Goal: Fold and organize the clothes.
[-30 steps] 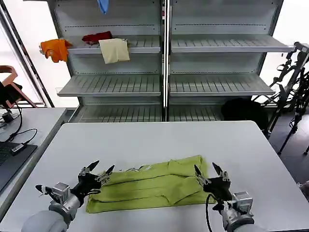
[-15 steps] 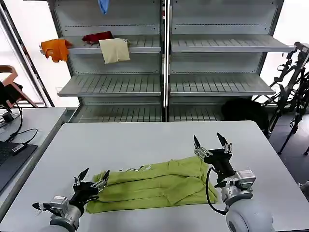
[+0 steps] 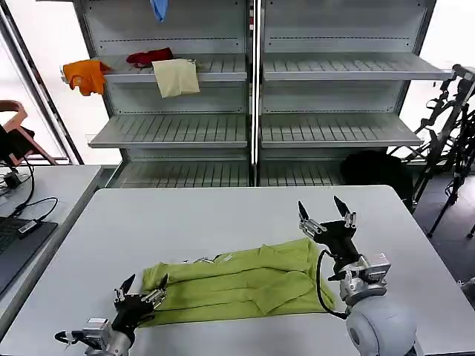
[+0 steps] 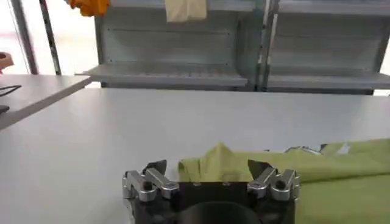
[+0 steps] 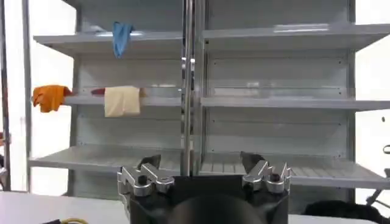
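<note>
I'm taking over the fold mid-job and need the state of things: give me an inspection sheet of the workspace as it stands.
Surface: white table, bare around the garment.
Job's things: lime-green T-shirt lying partly folded lengthwise near the front edge, creased, not yet a compact stack.
Clutter: nothing seen on the work table.
Grippers: left gripper open, low at the shirt's left end; right gripper open, raised above the shirt's right end, holding nothing.
Cables: black cable looping off the right wrist over the shirt's edge; cords on the side desk.
Surroundings: grey shelving behind, holding an orange cloth, red cloth, cream cloth and blue cloth.
</note>
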Tool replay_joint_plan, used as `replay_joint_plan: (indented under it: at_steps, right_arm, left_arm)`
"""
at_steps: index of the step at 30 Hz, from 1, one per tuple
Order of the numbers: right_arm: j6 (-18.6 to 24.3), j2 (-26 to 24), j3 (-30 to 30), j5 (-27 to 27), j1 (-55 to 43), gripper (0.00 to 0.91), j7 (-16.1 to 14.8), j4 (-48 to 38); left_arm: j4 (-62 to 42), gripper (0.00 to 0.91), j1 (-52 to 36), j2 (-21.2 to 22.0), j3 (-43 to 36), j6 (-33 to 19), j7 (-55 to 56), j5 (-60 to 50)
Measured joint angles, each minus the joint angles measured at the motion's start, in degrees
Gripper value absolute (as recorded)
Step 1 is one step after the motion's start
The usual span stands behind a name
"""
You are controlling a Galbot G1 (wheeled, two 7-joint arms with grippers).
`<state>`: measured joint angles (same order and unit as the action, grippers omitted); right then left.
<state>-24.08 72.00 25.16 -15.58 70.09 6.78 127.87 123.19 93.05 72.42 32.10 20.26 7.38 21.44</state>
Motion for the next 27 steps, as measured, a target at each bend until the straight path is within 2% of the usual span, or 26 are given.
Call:
replay_joint_plan:
  at_steps: [10, 12, 13, 18, 20, 21, 22, 23, 25, 27]
  right_arm:
    - [-0.1, -0.2, 0.0, 0.3, 0.0, 0.907, -0.4, -0.4]
    - [-0.2, -0.2, 0.0, 0.3, 0.0, 0.907, -0.4, -0.5]
    - [-0.3, -0.2, 0.0, 0.3, 0.0, 0.907, -0.4, -0.5]
    - [-0.6, -0.1, -0.1, 0.3, -0.1, 0.907, -0.1, -0.7]
    - [-0.7, -0.1, -0.1, 0.3, -0.2, 0.907, 0.0, -0.8]
    - [-0.8, -0.1, -0.1, 0.3, -0.3, 0.907, 0.0, -0.8]
    - [-0.9, -0.1, -0.1, 0.3, -0.3, 0.907, 0.0, -0.8]
    - [-0.9, -0.1, -0.1, 0.3, -0.4, 0.907, 0.1, -0.9]
    - [-1.1, -0.1, -0.1, 0.3, -0.4, 0.907, 0.2, -0.9]
    - [-1.2, -0.1, -0.1, 0.3, -0.5, 0.907, 0.3, -0.9]
  left_arm:
    - [-0.7, 0.907, -0.1, 1.8, -1.2, 0.0, 2.6, 1.3]
    - [-1.0, 0.867, -0.3, 2.1, -1.4, -0.3, 3.1, 1.7]
    - [-1.1, 0.806, -0.4, 2.2, -1.4, -0.4, 3.3, 1.9]
    - [-1.6, 0.736, -0.8, 2.9, -1.8, -1.0, 4.1, 2.5]
    - [-1.6, 0.665, -0.7, 3.1, -2.0, -1.1, 4.1, 2.5]
    - [-1.6, 0.534, -0.6, 3.1, -2.1, -1.3, 4.1, 2.5]
    - [-1.6, 0.504, -0.5, 3.1, -2.2, -1.4, 4.1, 2.5]
    - [-1.7, 0.403, -0.5, 3.2, -2.2, -1.5, 4.1, 2.4]
    - [-2.0, 0.272, -0.5, 3.2, -2.3, -1.9, 4.1, 2.3]
    - [-2.3, 0.191, -0.6, 3.2, -2.5, -2.4, 4.1, 2.0]
